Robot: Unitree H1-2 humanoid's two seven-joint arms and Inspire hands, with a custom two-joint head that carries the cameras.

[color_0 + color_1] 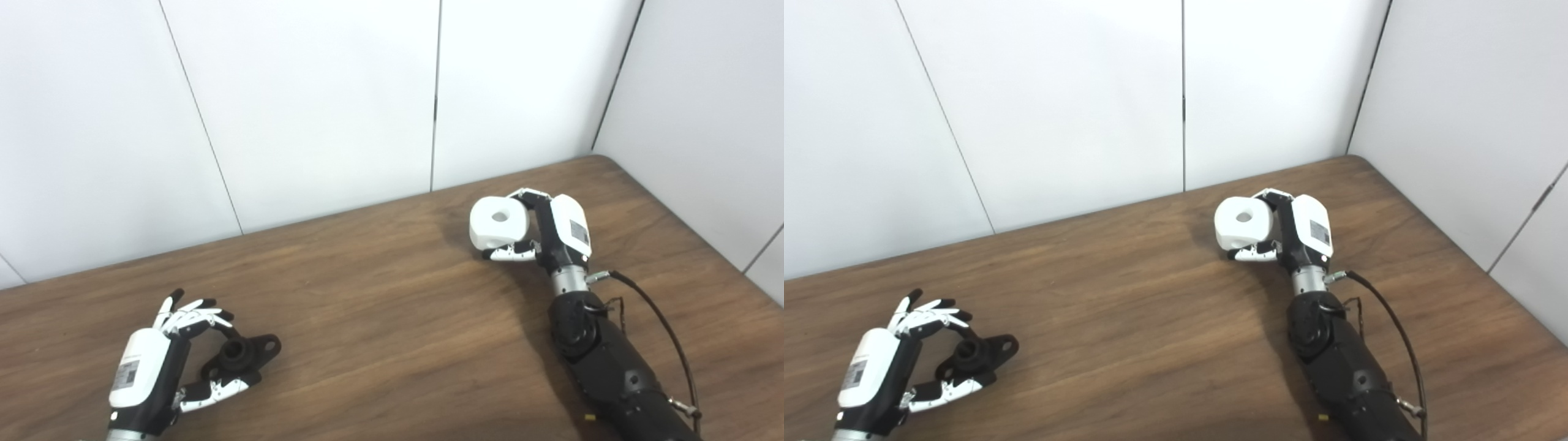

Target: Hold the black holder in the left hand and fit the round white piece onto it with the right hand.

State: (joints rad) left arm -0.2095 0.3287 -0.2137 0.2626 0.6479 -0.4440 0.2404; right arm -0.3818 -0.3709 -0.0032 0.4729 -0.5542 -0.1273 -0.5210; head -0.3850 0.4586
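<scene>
The black holder (245,353), a flat piece with a round socket in its middle, is held over the wooden table (380,318) at the near left. My left hand (150,364) is curled around it, fingers touching its far end and thumb its near end. Far to the right, my right hand (560,229) is shut on the round white piece (499,223). That piece is a thick white ring with a hole facing up, held between fingers behind and thumb in front, just over the table. A wide stretch of table separates the two hands.
White wall panels (318,104) stand close behind the table and along its right side. The table's back right corner (603,160) is near my right hand. A black cable (664,331) loops beside the right forearm.
</scene>
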